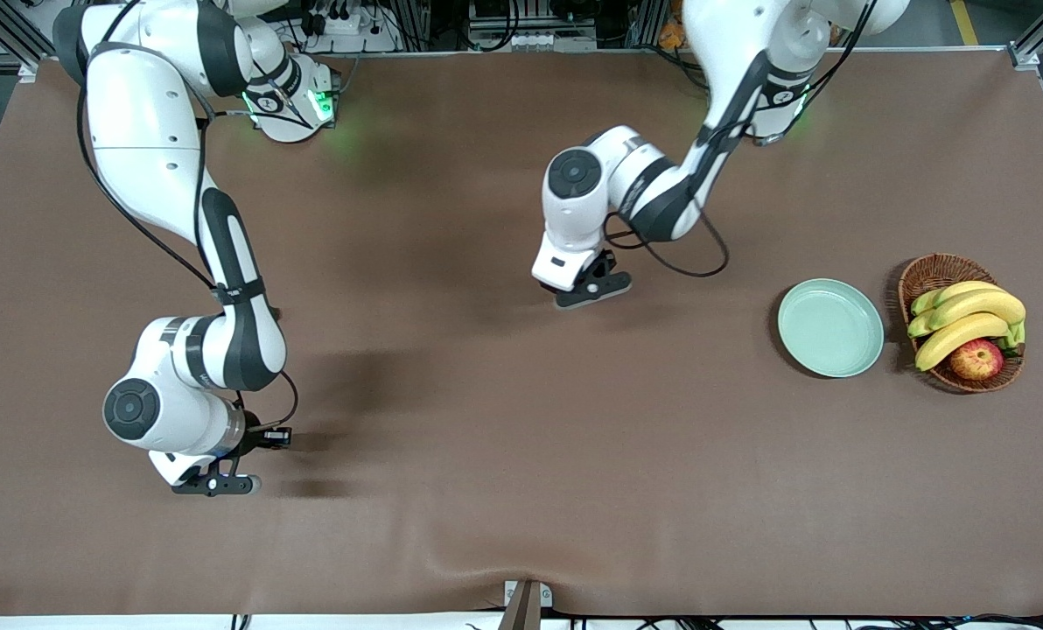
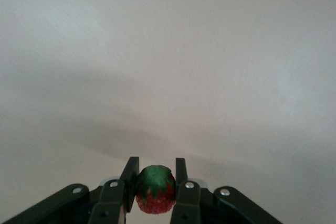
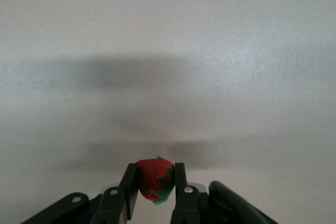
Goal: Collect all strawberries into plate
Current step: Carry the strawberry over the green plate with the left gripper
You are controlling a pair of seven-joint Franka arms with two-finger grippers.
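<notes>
From the front camera, the left gripper [image 1: 593,290] hangs low over the middle of the brown tabletop [image 1: 486,420], and the right gripper [image 1: 217,484] sits low near the right arm's end, over ground close to that camera. No berry can be made out in either one from here. The pale green plate [image 1: 830,327] lies bare toward the left arm's end, just beside a wicker basket [image 1: 934,271] that holds bananas [image 1: 968,317] and an apple [image 1: 976,359].

In the left wrist view, the left gripper's fingers [image 2: 129,178] are clamped against a strawberry [image 2: 155,190], its green leafy top facing the camera and the red flesh below it.

In the right wrist view, the right gripper's fingers [image 3: 132,183] pinch a second strawberry [image 3: 155,180], red side up with its green leaves turned downward, above the plain cloth.
</notes>
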